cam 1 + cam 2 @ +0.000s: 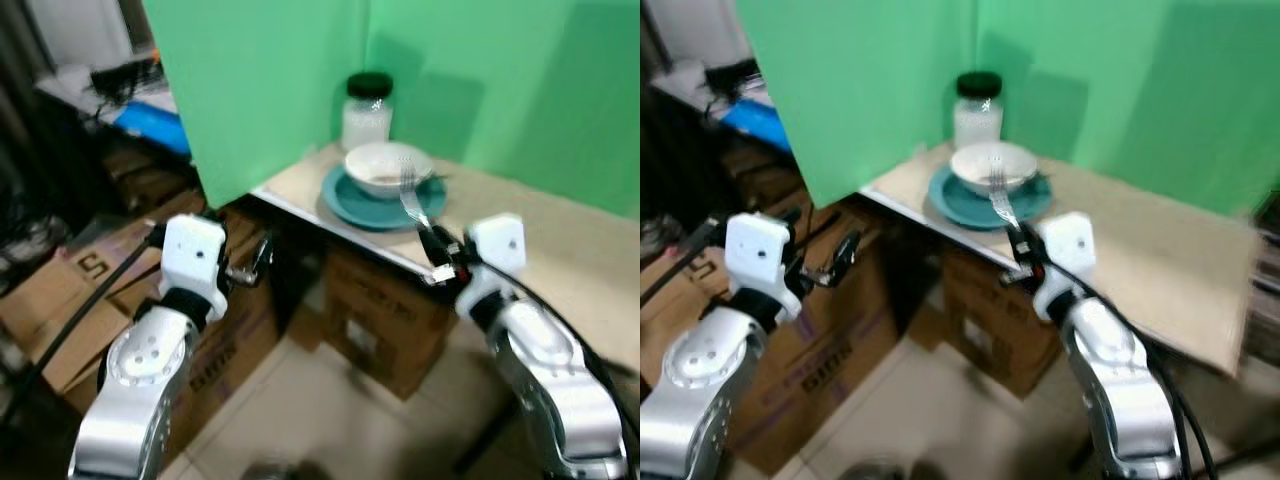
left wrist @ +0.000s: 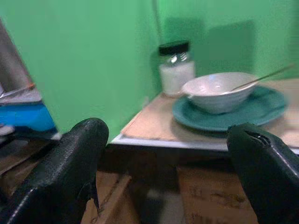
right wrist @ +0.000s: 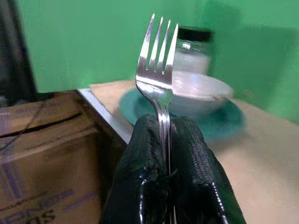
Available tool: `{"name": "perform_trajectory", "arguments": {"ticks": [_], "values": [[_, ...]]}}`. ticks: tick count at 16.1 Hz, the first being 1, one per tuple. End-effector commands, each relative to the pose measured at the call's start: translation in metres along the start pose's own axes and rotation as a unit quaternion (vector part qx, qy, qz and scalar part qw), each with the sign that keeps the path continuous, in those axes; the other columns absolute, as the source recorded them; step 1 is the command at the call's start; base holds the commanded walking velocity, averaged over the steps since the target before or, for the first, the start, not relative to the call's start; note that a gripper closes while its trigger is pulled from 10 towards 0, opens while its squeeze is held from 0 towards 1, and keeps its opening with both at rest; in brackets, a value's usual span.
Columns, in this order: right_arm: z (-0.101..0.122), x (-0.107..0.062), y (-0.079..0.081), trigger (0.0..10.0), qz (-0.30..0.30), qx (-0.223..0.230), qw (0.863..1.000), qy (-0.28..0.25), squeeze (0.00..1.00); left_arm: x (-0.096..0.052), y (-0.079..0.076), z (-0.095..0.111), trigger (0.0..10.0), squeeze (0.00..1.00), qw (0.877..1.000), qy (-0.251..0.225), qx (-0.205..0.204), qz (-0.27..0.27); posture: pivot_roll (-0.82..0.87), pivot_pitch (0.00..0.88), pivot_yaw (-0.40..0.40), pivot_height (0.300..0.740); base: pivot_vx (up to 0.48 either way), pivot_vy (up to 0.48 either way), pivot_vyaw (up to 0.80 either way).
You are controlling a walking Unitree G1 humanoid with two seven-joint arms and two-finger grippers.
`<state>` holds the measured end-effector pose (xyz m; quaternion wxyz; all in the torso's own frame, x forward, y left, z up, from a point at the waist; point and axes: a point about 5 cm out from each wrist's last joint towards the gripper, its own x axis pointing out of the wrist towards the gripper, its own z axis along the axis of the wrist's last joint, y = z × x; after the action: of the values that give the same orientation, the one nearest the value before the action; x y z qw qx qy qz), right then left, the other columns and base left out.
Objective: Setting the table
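Note:
A white bowl (image 1: 387, 167) sits on a teal plate (image 1: 352, 205) near the front left corner of a beige table (image 1: 560, 240). A thin utensil handle (image 2: 261, 78) leans out of the bowl. Behind them stands a glass jar (image 1: 367, 112) with a black lid. My right gripper (image 1: 436, 247) is shut on a silver fork (image 3: 158, 70), tines up, held at the table's front edge just right of the plate. My left gripper (image 1: 262, 255) is open and holds nothing, off the table's left side above the cardboard boxes.
Green screens (image 1: 260, 70) stand behind and left of the table. Cardboard boxes (image 1: 385, 320) sit under the table and at the left (image 1: 90, 290). A cluttered shelf with a blue item (image 1: 150, 125) is at the far left. Tiled floor (image 1: 300, 420) lies below.

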<state>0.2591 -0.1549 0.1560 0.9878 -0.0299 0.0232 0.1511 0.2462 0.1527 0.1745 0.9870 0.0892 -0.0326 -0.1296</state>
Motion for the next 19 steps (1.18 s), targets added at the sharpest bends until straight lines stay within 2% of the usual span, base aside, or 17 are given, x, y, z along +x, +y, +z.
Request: {"name": "perform_trajectory", "arguments": {"ticks": [1, 4, 5, 7, 8, 9, 12, 16, 19], "values": [[0.004, -0.001, -0.005, 10.0, -0.024, 0.012, 1.000, -0.009, 0.00, 0.001, 0.001, 0.001, 10.0, 0.03, 1.000, -0.003, -0.002, 0.000, 0.01, 0.014, 0.011, 0.740, 0.000, 0.000, -0.80], [-0.006, -0.009, -0.008, 10.0, -0.067, 0.033, 0.997, -0.006, 0.00, -0.004, -0.003, -0.007, 10.0, 0.03, 1.000, 0.005, -0.010, 0.003, 0.02, 0.008, 0.018, 0.740, 0.000, 0.000, -0.80], [-0.008, -0.011, -0.005, 10.0, -0.064, 0.024, 0.998, -0.005, 0.00, -0.003, -0.004, -0.009, 10.0, 0.03, 1.000, 0.005, -0.015, 0.001, 0.01, 0.004, 0.025, 0.740, 0.000, 0.000, -0.80], [-0.006, -0.011, -0.012, 10.0, -0.081, 0.011, 0.997, -0.012, 0.00, -0.002, 0.001, -0.010, 10.0, 0.02, 1.000, 0.006, -0.014, 0.026, 0.01, 0.000, 0.027, 0.740, 0.000, 0.000, -0.80], [-0.005, -0.011, -0.015, 10.0, -0.089, 0.011, 0.996, -0.014, 0.00, -0.002, -0.002, -0.007, 10.0, 0.00, 1.000, 0.000, 0.002, 0.010, 0.01, 0.000, 0.026, 0.740, 0.000, 0.000, -0.80], [-0.004, -0.011, -0.014, 10.0, -0.088, 0.010, 0.996, -0.016, 0.00, -0.002, -0.004, -0.005, 10.0, 0.00, 1.000, -0.011, 0.017, 0.006, 0.01, 0.000, 0.027, 0.740, 0.000, 0.000, -0.80], [-0.004, -0.008, -0.009, 10.0, -0.070, -0.001, 0.997, -0.019, 0.00, -0.001, 0.005, -0.018, 10.0, 0.00, 0.999, 0.021, -0.010, 0.038, 0.02, 0.000, 0.012, 0.740, 0.000, 0.000, -0.80], [-0.005, -0.003, -0.011, 10.0, -0.070, 0.006, 0.997, -0.017, 0.00, -0.003, 0.018, -0.016, 10.0, 0.00, 0.998, 0.015, -0.017, 0.054, 0.03, 0.000, -0.005, 0.740, 0.000, 0.000, -0.80], [-0.007, -0.005, -0.009, 10.0, -0.055, -0.010, 0.998, -0.013, 0.00, 0.002, 0.015, -0.012, 10.0, 0.00, 0.999, 0.004, -0.013, 0.045, 0.01, 0.000, 0.011, 0.740, 0.000, 0.000, -0.80]]}}
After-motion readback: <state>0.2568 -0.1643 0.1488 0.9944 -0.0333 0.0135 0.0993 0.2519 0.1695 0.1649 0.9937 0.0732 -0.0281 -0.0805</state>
